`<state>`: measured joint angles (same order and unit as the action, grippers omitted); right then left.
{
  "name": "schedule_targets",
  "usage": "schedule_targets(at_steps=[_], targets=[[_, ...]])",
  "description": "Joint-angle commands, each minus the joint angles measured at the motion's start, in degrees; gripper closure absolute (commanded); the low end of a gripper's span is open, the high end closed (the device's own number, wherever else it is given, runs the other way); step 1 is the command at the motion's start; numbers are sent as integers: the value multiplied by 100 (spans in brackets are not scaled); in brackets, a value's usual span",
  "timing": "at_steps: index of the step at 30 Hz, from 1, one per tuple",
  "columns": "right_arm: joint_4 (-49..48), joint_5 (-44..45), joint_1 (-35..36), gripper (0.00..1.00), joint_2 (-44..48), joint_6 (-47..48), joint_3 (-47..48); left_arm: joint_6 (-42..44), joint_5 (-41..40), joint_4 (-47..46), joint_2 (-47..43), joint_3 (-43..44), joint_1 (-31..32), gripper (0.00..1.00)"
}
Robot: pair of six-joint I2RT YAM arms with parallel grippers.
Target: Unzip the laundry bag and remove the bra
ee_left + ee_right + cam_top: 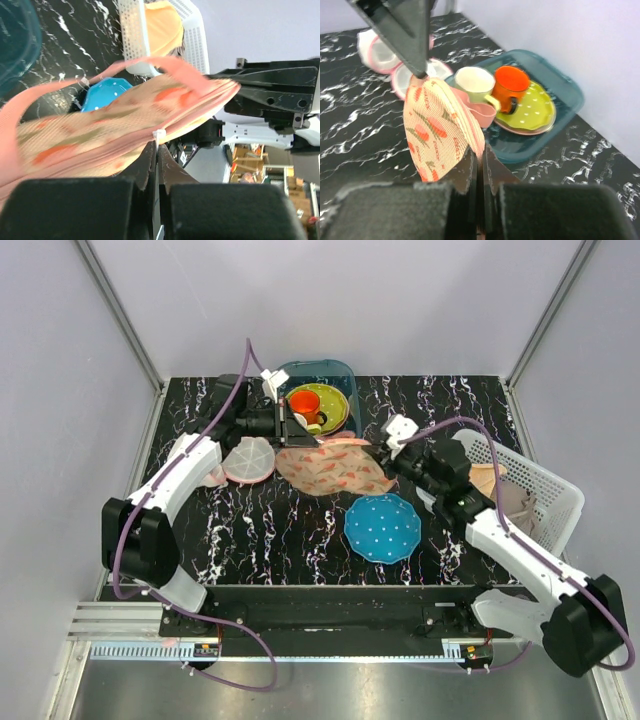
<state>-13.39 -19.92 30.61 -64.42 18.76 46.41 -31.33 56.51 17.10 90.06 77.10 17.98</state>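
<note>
My left jaws are pinched shut on the small white zip tab (pixel 158 135) at the edge of the bag (pixel 330 468). My right jaws are closed tight on the pink rim at the bag's opposite end. The bag spans between the two just in front of the tray (pixel 352 378). One end is at the tray's near-left corner and the other is out past its near-right corner. The strap (pixel 170 62) arcs loose above the fabric.
</note>
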Motion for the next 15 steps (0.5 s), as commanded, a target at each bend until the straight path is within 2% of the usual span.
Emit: schedule_targets(at_steps=[1, 3, 8, 12, 15], targets=[[-1982, 1252, -266, 100, 421, -557, -754, -452, 202, -866, -375, -405, -435, 100], [-2534, 1727, -336, 100, 466, -846, -975, -488, 202, -884, -401, -520, -479, 100], [-3169, 2404, -617, 100, 439, -1515, -1415, -435, 158, -814, -603, -801, -724, 100], [-3697, 2625, -1021, 100, 439, -2375, -1740, -391, 185, -717, -788, -968, -1032, 100], [-3601, 2651, -1259, 100, 352, -2676, -1811, -365, 194, -691, -859, -1057, -1226, 100]])
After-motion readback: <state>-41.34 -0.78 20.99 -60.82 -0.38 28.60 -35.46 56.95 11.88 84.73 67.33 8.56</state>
